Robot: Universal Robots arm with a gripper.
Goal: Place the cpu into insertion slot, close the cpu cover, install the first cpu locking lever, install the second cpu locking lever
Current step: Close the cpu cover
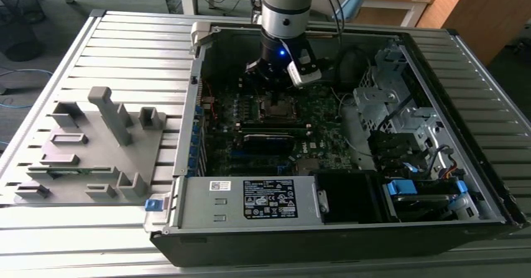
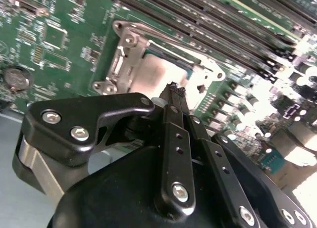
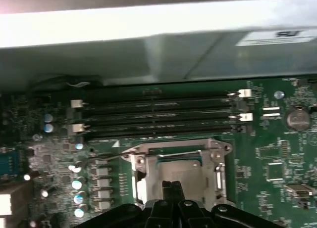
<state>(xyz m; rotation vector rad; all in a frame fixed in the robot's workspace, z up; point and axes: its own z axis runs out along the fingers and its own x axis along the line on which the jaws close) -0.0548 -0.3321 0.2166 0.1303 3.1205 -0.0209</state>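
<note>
In both wrist views we see the gripper's [image 2: 173,89] [image 3: 172,187] two black fingers pressed flat together, with nothing showing between them. Their tips hang right over the cpu [image 2: 156,72] [image 3: 181,171], at its edge nearest the gripper body. We cannot tell whether they touch the metal.

The cpu lies flat in the insertion slot [image 1: 278,109] with its dull silver top facing up. Being square, it has no long axis. In the first wrist view its edges run parallel and square to the long memory slots [image 3: 158,114].

The cpu cover [image 2: 120,65] [image 3: 218,174] lies down around the chip, which shows through its window. A thin lever rod [image 2: 163,37] runs along the side of the socket that faces the memory slots, and in the first wrist view its end [image 3: 99,159] sticks out past one corner. We cannot tell whether it is latched.

Around the socket spreads the green motherboard [image 3: 277,154], with a coin cell battery [image 3: 298,119] off to one side.

In the exterior view the gripper [image 1: 274,91] reaches straight down into the open computer case [image 1: 189,135], just above the socket. The power supply box [image 1: 249,200] sits at the case's near end. The case rests on a slatted grey table [image 1: 124,48], and a grey parts fixture [image 1: 99,141] stands beside it on the exterior view's left.
</note>
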